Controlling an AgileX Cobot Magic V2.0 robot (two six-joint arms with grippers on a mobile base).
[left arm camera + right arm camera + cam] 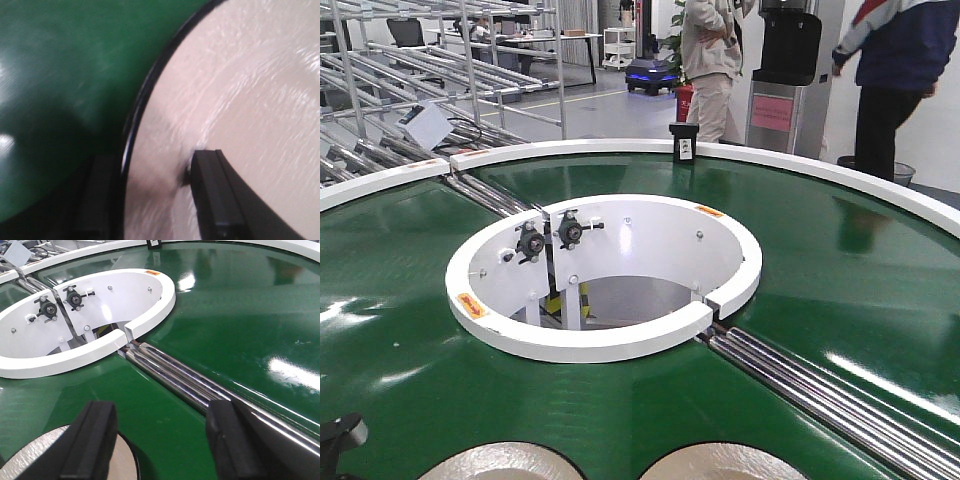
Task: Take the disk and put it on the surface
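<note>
Closest to us, the left claw (pixel 152 162) is down at the left disk (pixel 240 100). One finger (pixel 215 195) lies over the pale top of the disk. The other sits just outside its dark edge, so the edge is between them. The fingers are apart, and I think the claw has not pinched yet. The right claw (pixel 160 410) is spread wide and holds nothing. It hangs over the green belt (pixel 410 300), with the right disk (pixel 60 460) just beside its left finger. Both disks lie flat on the belt. Farther off are the shiny rollers (pixel 800 380) and the white ring (pixel 600 345). I cannot see the counter in these pictures. So the job is only starting: the disk must be gripped, lifted and carried to the counter.
</note>
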